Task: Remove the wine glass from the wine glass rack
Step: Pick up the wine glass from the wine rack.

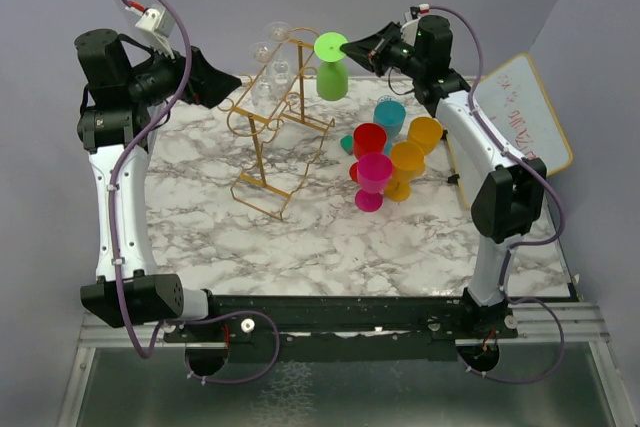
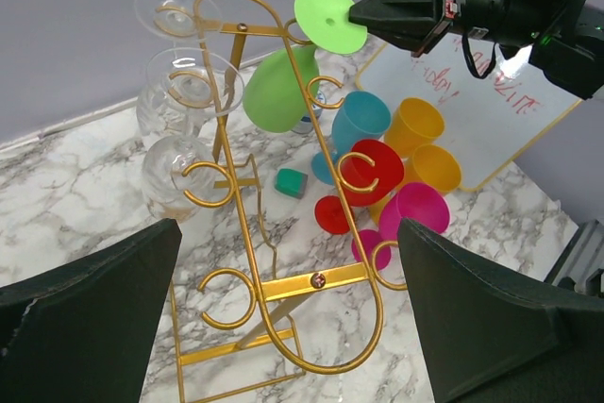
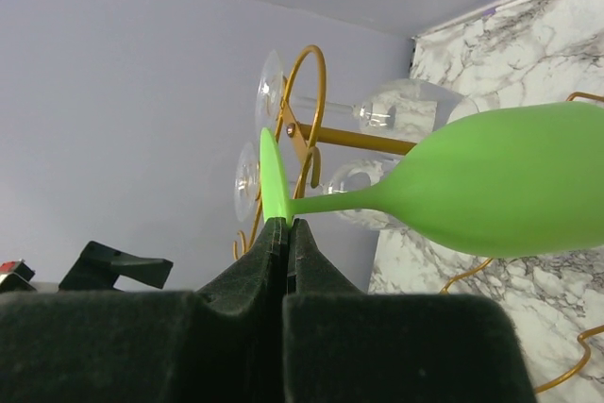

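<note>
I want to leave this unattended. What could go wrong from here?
1. The right gripper pinches the green glass only by its foot's edge, so the heavy bowl could lever it loose.
2. Its stem looks close against the rack. A snag might tip the rack and its clear glasses.

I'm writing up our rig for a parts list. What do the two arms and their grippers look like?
The left arm and right arm have white links between black joint housings, each trailing a purple cable. The left gripper and right gripper have broad, matte black fingers.
</note>
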You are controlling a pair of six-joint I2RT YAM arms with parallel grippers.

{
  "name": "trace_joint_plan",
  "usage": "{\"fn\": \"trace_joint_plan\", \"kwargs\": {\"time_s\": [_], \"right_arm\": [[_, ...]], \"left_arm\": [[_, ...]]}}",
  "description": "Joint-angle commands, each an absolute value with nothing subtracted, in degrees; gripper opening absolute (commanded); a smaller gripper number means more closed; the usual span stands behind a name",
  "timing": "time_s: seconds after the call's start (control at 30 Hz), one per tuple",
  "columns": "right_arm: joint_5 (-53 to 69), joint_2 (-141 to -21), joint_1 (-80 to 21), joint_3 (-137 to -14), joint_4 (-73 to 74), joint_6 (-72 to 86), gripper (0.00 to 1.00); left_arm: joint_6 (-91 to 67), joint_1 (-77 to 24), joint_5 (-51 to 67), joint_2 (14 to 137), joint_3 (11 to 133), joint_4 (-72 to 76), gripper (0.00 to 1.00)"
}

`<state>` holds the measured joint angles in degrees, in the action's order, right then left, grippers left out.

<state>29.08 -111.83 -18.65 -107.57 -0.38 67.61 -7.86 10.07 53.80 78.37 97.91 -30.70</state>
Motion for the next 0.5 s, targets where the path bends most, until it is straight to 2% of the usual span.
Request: {"fn": "trace_joint_plan", "kwargs": {"time_s": [0.0, 0.2, 0.33, 0.47], "right_arm": [[30.50, -110.96, -18.46, -108.43, -2.64, 68.51, 0.00], [29.42, -106.36, -18.46, -103.00, -3.02, 68.80, 0.01], [29.28, -103.00, -17.96, -97.51, -6.67, 70.21, 0.01], [31.86, -102.78, -17.84, -99.57, -5.47, 67.49, 0.00]], "left_arm": [[-9.89, 10.38, 55.99, 76.70, 97.95, -28.59, 0.99], [-12.50, 10.33, 56.73, 76.33, 98.70, -27.26, 0.99], [-17.42, 10.33, 61.27, 76.14, 97.79, -23.09, 0.99], [-21.23, 10.21, 62.37, 75.42, 97.05, -18.72, 0.99]]}}
